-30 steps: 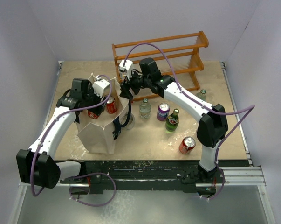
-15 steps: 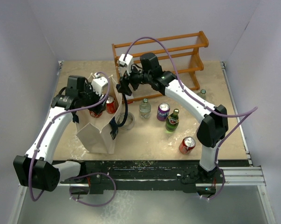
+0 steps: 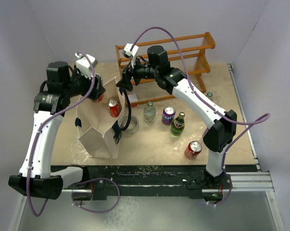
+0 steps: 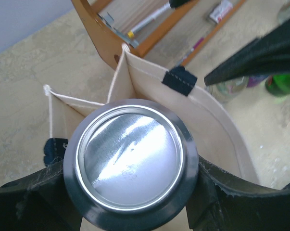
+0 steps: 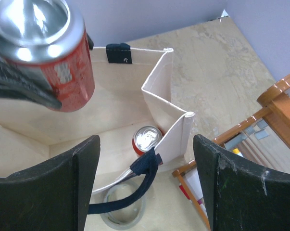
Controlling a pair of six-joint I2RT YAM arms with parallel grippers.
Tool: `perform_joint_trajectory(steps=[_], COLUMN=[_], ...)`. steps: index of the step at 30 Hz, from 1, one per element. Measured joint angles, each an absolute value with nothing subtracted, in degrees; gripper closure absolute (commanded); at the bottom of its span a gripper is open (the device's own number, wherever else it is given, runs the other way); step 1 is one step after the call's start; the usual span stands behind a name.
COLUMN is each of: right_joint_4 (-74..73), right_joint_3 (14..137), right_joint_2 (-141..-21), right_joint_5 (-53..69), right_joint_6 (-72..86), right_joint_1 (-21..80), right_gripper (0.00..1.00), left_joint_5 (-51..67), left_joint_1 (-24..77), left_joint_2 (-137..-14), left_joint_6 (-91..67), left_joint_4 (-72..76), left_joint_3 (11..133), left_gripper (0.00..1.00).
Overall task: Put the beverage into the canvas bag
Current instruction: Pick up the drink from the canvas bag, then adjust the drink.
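Note:
The canvas bag (image 3: 100, 139) stands open at the table's left, cream with navy handles. My left gripper (image 3: 94, 91) is shut on a red beverage can (image 3: 97, 96) and holds it over the bag's far end. In the left wrist view the can's silver bottom (image 4: 130, 156) fills the space between the fingers, with the bag's mouth (image 4: 207, 125) below. My right gripper (image 3: 122, 84) is open and empty over the bag's far right rim. In its view (image 5: 145, 178) the held can (image 5: 48, 57) is at top left, and a navy handle (image 5: 145, 166) lies below the jaws.
The orange-brown wooden rack (image 3: 183, 50) stands at the back. A second red can (image 3: 114, 108) sits at the bag's right wall (image 5: 145, 138); I cannot tell whether inside or beside. A tape roll (image 3: 131, 124), clear bottle (image 3: 149, 111), purple can (image 3: 168, 115), green bottle (image 3: 178, 124) and red can (image 3: 193, 149) stand right.

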State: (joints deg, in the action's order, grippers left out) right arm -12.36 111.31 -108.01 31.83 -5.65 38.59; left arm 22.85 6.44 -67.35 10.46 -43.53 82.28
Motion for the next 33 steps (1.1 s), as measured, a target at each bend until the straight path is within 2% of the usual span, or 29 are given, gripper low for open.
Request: perform_joint_trajectory(steps=[6, 14, 25, 33], right_joint_4=[-8.1, 0.9, 4.6, 6.3], right_joint_3=[110.1, 108.1, 110.7, 110.7], right_joint_2=[-106.7, -102.7, -106.7, -106.8], right_joint_5=[32.4, 32.7, 32.5, 32.0], right_joint_6=[-2.8, 1.6, 7.0, 8.4], right_joint_1=[38.6, 38.7, 41.9, 43.9], right_gripper=[0.13, 0.07, 0.07, 0.11], left_joint_5=[27.4, 34.2, 37.5, 39.1], left_joint_1=[1.8, -3.7, -4.2, -5.5], left_joint_2=[-71.1, -78.1, -78.7, -77.9], left_joint_6=[-6.2, -31.2, -47.3, -54.0], left_joint_4=[-38.7, -31.0, -26.5, -24.8], left_joint_3=[90.0, 91.4, 93.2, 93.0], left_gripper=[1.00, 1.00, 1.00, 1.00])
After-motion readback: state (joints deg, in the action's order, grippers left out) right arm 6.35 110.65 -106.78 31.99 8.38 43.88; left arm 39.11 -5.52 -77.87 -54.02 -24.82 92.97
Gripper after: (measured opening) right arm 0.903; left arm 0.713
